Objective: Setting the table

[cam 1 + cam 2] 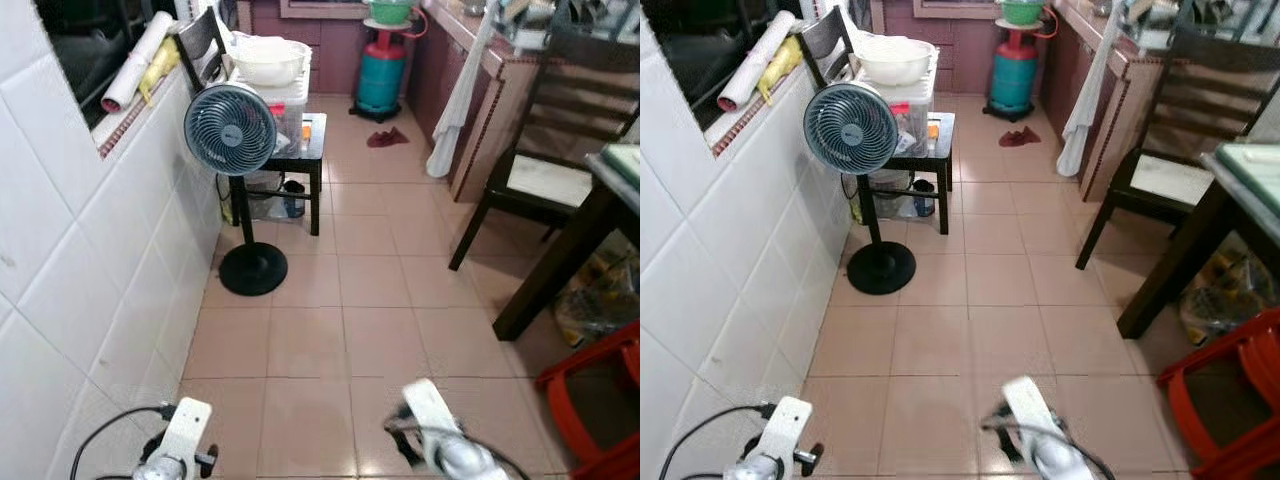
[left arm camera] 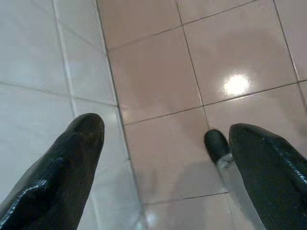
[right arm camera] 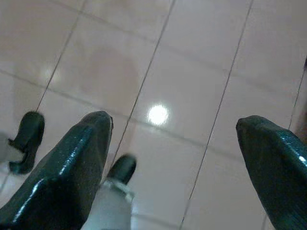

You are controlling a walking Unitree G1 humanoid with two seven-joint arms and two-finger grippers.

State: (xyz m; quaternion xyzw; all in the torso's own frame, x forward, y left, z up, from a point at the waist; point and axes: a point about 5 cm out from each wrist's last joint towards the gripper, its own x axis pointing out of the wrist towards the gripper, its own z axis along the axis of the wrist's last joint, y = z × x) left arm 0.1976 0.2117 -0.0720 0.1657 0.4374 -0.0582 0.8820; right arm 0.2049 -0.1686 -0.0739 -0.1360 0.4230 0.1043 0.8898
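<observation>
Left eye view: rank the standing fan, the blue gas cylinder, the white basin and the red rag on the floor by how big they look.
1. standing fan, nearest, so partly flattered by distance
2. blue gas cylinder and white basin, too alike to rank
3. red rag, smallest

Both grippers hang open over the tiled floor.

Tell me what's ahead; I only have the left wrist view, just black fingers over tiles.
Observer: A standing fan is ahead on the robot's left, by the white tiled wall.
Operator: Any table in sight?
Observer: Yes, a dark table at the right edge, with a dark chair beyond it.
Operator: Is the right gripper carrying anything?
Observer: No. The right gripper is open over bare floor, holding nothing.
Operator: Anything else near the table?
Observer: A red stool stands on the floor, nearer the robot than the table.
</observation>
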